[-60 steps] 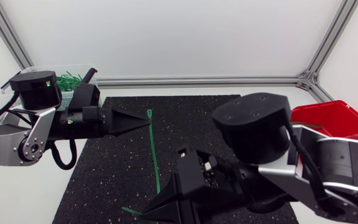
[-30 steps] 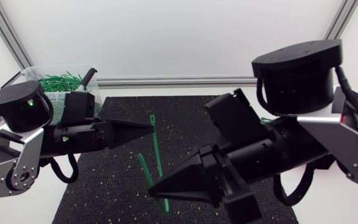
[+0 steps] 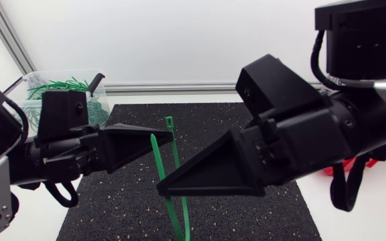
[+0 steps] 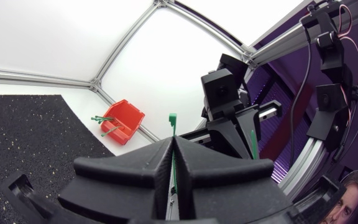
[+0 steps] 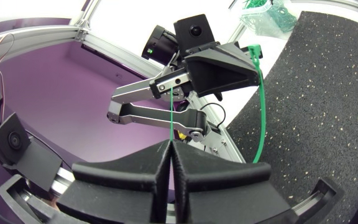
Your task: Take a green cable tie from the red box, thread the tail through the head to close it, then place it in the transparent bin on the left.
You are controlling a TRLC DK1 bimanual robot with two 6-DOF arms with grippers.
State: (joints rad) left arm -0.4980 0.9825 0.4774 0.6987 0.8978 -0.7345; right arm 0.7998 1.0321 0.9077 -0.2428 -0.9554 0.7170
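the left pincer point(image 3: 171, 133) comes in from the left. its two fingers are pressed together on the green cable tie point(image 3: 173, 150), just under the tie's little square head. in the left wrist view the head pokes up past the tips of the left pincer point(image 4: 173, 139).

the right pincer point(image 3: 160, 191) comes in from the right and sits lower and nearer. its fingers are squeezed on the thin tail of the same tie. in the right wrist view the tail sticks up from between the tips of the right pincer point(image 5: 170, 143).

the tie is held up over the black mat point(image 3: 126, 194) on the bench point(image 3: 39, 214). it is bent like a long u, with two green lines side by side. the tail is not in the head.

the transparent bin point(image 3: 31, 90) is behind the left arm, with green ties in it. the red box point(image 4: 129, 124) sits off the mat by the bench corner, with ties poking out.
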